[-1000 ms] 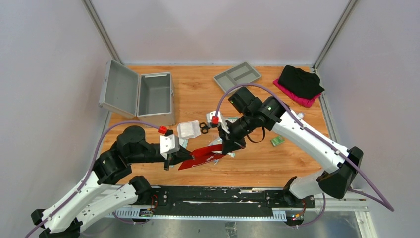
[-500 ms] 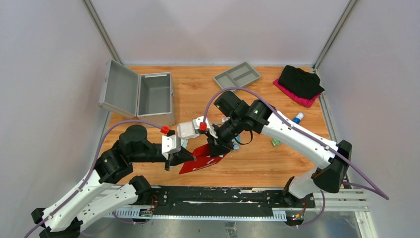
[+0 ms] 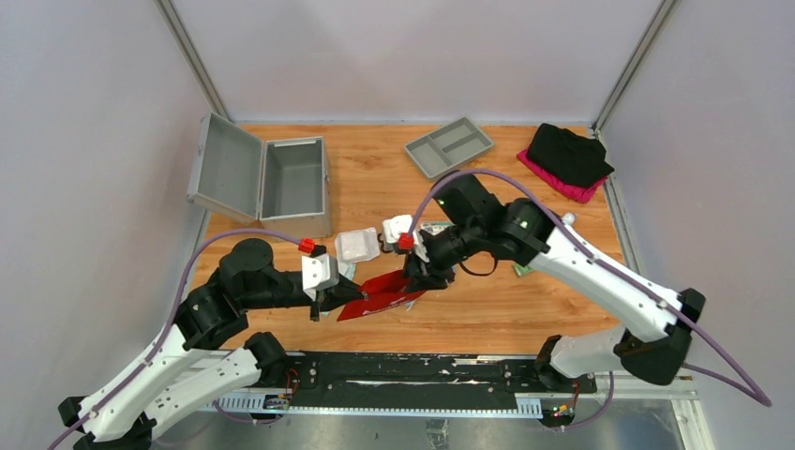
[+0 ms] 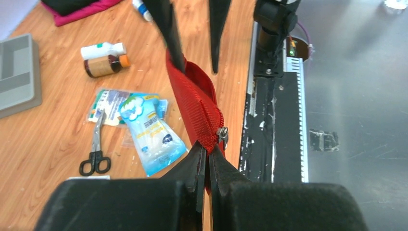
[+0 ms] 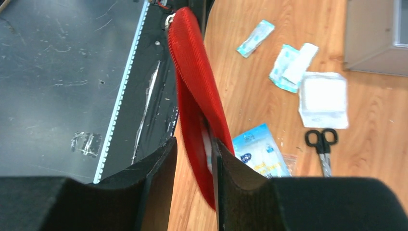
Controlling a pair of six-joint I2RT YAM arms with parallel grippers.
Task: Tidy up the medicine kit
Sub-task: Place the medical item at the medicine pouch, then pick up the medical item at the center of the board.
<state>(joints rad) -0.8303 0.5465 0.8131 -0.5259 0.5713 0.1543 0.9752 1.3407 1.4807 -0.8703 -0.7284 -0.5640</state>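
A red zip pouch [image 3: 380, 292] hangs well above the table at the front centre. My left gripper [image 3: 330, 300] is shut on its left end, next to the zip pull [image 4: 222, 134]; the left wrist view shows the jaws pinching the red fabric [image 4: 208, 149]. My right gripper [image 3: 419, 278] is open at the pouch's right end. In the right wrist view [image 5: 193, 142] its jaws straddle one lip of the pouch [image 5: 192, 82]. One finger [image 5: 226, 168] is at the pouch mouth, where something white shows inside.
An open grey case [image 3: 295, 178] stands at the back left, a grey divider tray [image 3: 450, 145] at the back centre, and black and pink cloth [image 3: 567, 155] at the back right. A white gauze pack [image 3: 356, 246], scissors [image 4: 96, 149], a blue sachet [image 4: 151, 134], two bottles [image 4: 103, 57] and small packets lie behind the pouch.
My right gripper moved left along the pouch, then back a little to the right, staying at its right end. My left gripper kept its hold and barely moved.
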